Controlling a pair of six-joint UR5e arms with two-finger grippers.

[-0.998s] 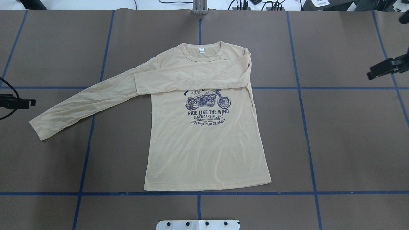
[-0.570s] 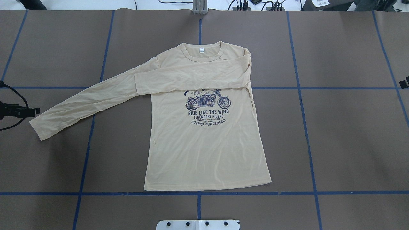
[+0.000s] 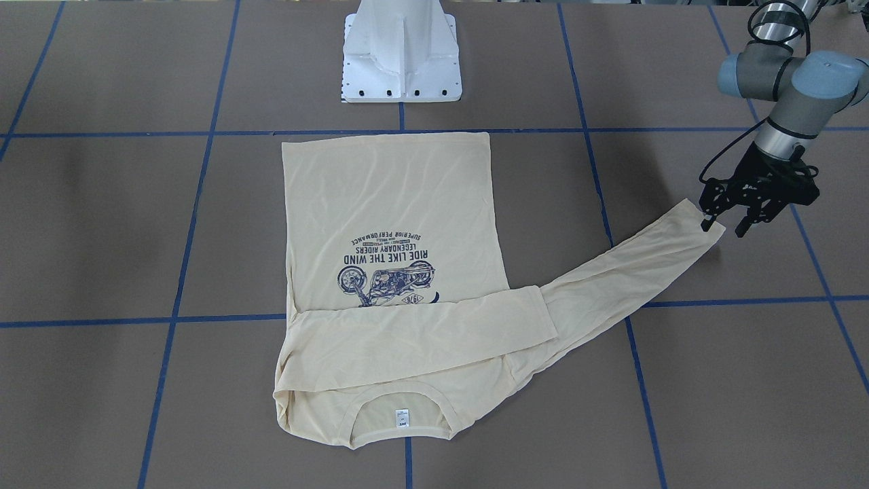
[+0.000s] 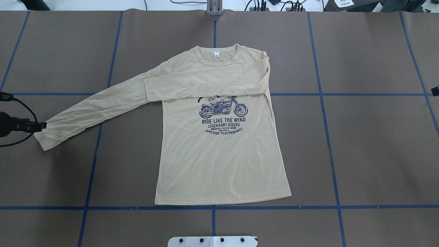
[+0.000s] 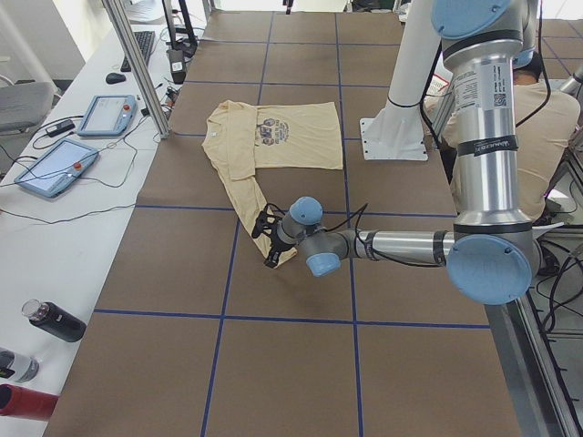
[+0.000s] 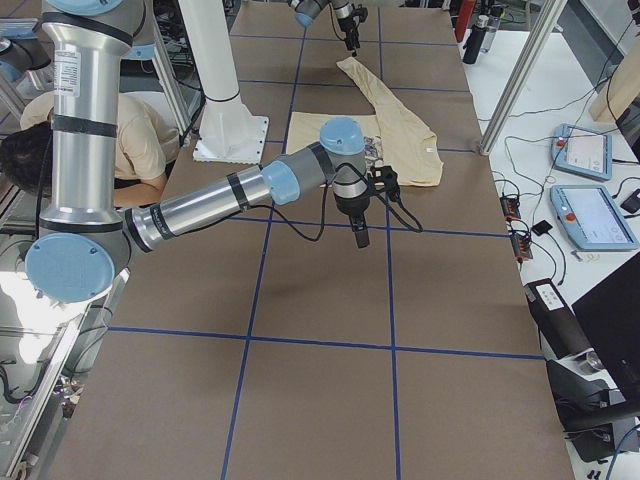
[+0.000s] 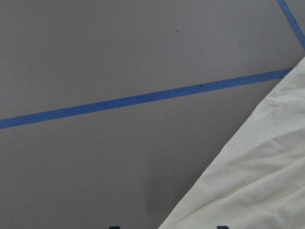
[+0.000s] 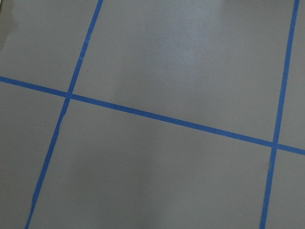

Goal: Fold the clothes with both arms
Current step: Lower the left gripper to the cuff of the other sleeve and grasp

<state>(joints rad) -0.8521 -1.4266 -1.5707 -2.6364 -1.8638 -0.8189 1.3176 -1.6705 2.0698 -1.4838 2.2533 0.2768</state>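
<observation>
The clothes are one cream long-sleeved T-shirt (image 4: 219, 154) with a navy motorcycle print, lying flat with its neck at the far side. One sleeve (image 4: 205, 84) is folded across the chest. The other sleeve (image 4: 92, 109) stretches out toward my left arm. My left gripper (image 3: 725, 227) is open at that sleeve's cuff, one finger over the cuff corner and the other beyond it. The left wrist view shows the cuff cloth (image 7: 257, 181) reaching in between the fingertips. My right gripper (image 6: 361, 238) hangs over bare table, far from the shirt; it is open.
The white pedestal base (image 3: 402, 54) stands at the near table edge. Blue tape lines (image 8: 162, 117) grid the brown table top. A side bench holds tablets (image 5: 55, 168) and bottles (image 5: 55, 320). A person (image 5: 537, 100) sits behind the robot.
My left gripper has moved in toward the shirt and reached the outstretched sleeve's cuff. My right gripper has pulled back out to the overhead view's right edge. The shirt has not moved.
</observation>
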